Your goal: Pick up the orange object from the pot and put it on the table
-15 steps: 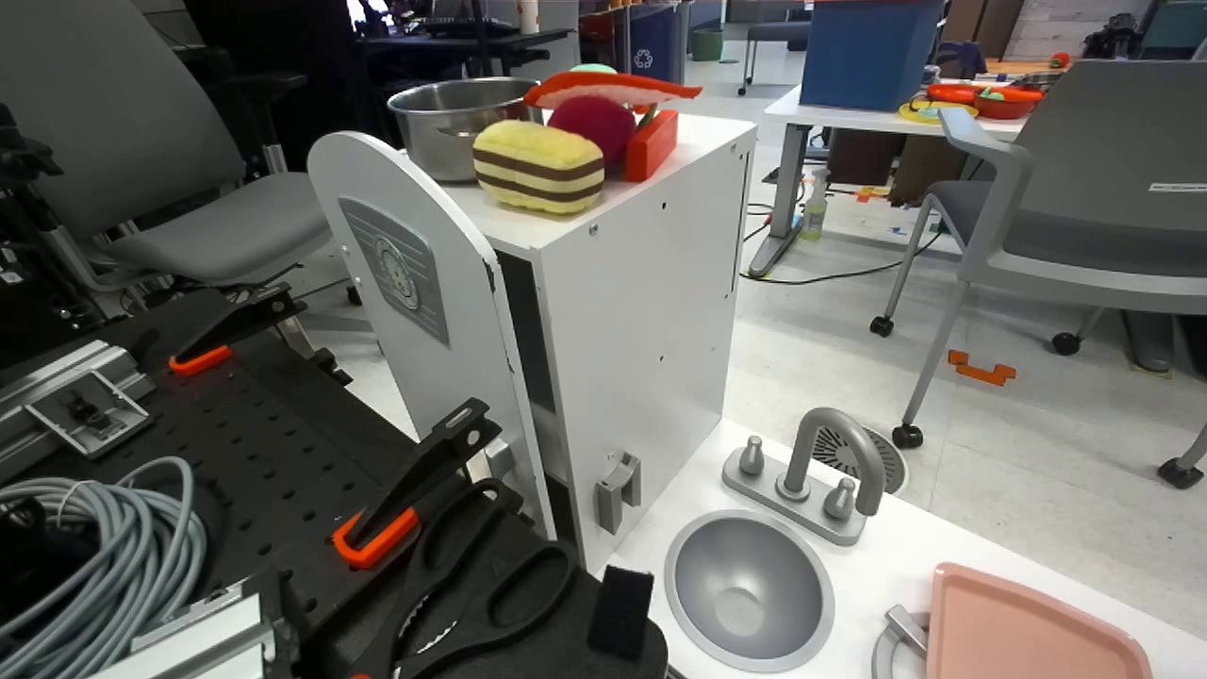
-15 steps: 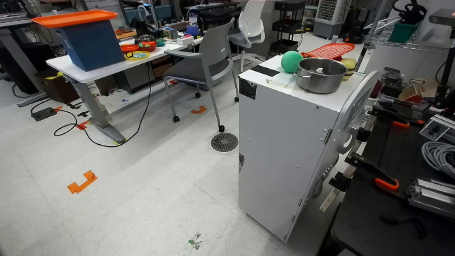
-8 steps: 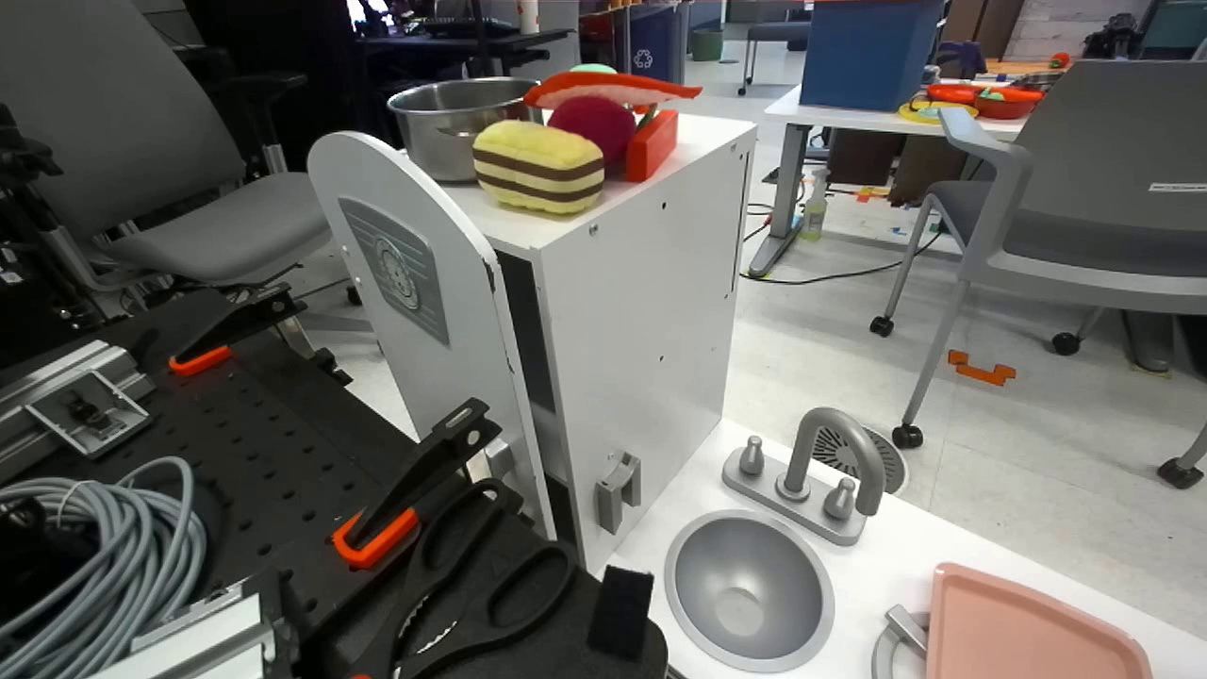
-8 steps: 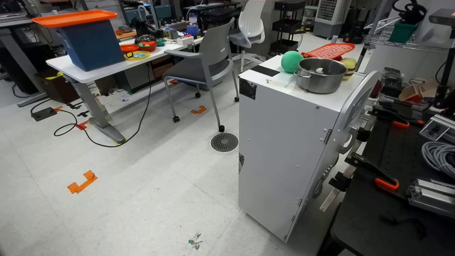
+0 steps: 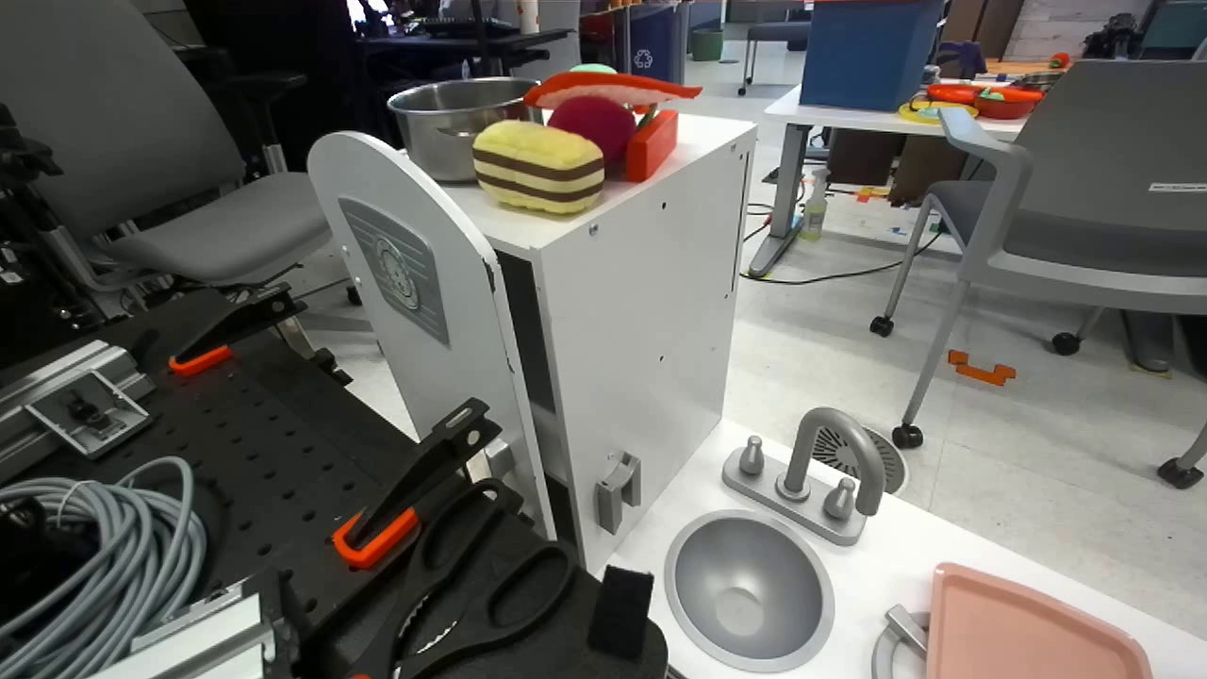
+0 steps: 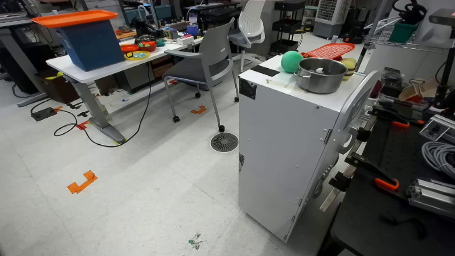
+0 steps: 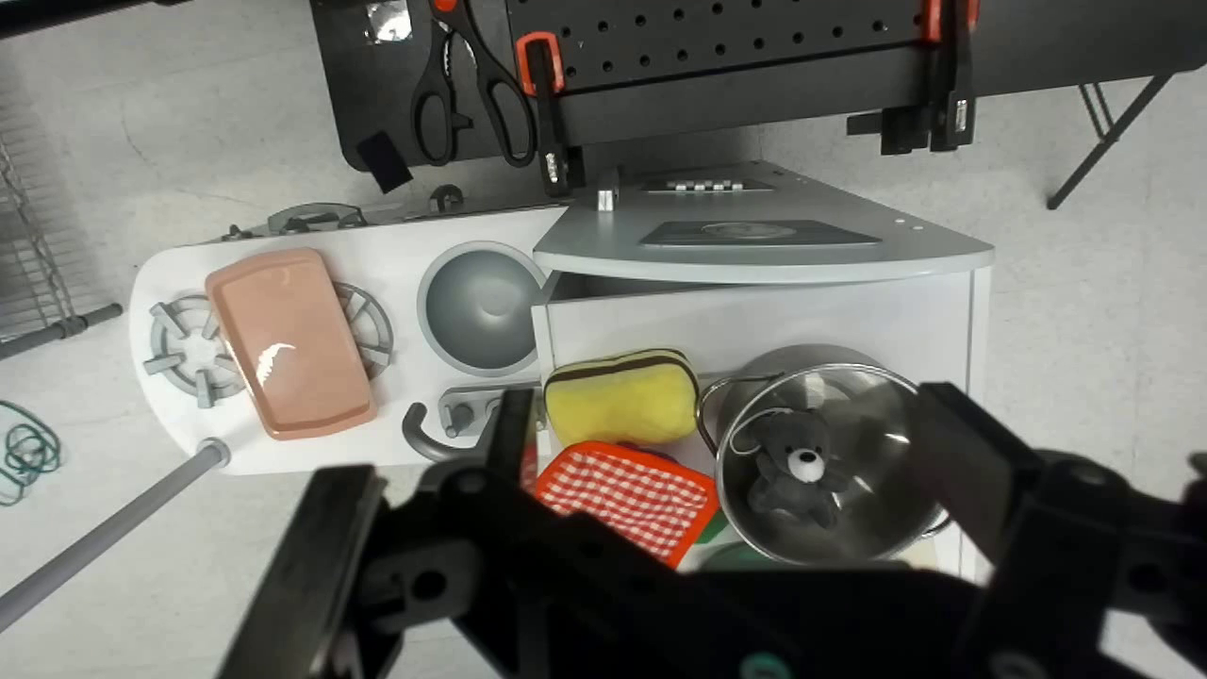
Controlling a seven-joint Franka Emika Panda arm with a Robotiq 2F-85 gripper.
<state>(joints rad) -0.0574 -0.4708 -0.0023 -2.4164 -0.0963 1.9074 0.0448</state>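
The orange object (image 7: 630,492) lies outside the pot (image 7: 877,471), just beside it, up on the white cabinet (image 5: 651,292); whether it touches the pot I cannot tell. Its upper face is red-and-white checked inside a red-orange rim, and in an exterior view I see it above a maroon ball (image 5: 594,124) and a red block (image 5: 653,146). Inside the pot sits a grey bear (image 7: 797,464) with a white muzzle. Also on the cabinet are a yellow block (image 7: 622,401) with brown stripes and a green ball (image 6: 292,62), both near the pot. I have my gripper (image 7: 721,424) over all of this, spread wide, with nothing in its grasp. Farther out, the lower tabletop (image 7: 405,256) has a grey basin (image 7: 483,306) set into it and a pink tray (image 7: 306,349) beyond. On the black tabletop (image 7: 735,94) lie scissors (image 7: 479,55), with a clamp (image 7: 547,113) beside them.
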